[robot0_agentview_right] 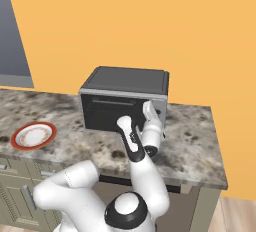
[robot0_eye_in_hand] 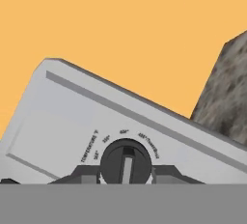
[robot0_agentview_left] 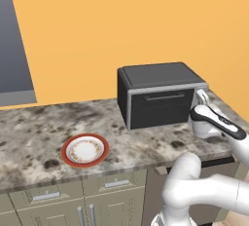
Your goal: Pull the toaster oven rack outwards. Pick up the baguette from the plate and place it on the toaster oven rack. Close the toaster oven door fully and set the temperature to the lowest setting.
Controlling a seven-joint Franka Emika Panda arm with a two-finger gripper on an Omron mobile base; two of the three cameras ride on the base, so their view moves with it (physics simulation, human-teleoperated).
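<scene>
The toaster oven (robot0_agentview_left: 155,76) stands at the back of the stone counter, and the toaster oven door (robot0_agentview_left: 160,105) is up and closed against its silver frame. The rack and the baguette are hidden. The plate (robot0_agentview_left: 85,149) lies bare to the oven's left, seen also as the plate (robot0_agentview_right: 33,135) from the right. My gripper (robot0_agentview_left: 202,97) is at the oven's right-hand control strip (robot0_eye_in_hand: 96,117). In the hand view the gripper (robot0_eye_in_hand: 125,175) is shut on the dark round temperature knob (robot0_eye_in_hand: 126,158), with one fingertip (robot0_eye_in_hand: 87,175) on each side of it.
The speckled counter (robot0_agentview_left: 34,127) ends just right of the oven at an edge (robot0_agentview_right: 217,151). Drawers and cabinet doors (robot0_agentview_left: 48,196) run below its front. A grey panel (robot0_agentview_left: 12,49) hangs on the orange wall at the far left.
</scene>
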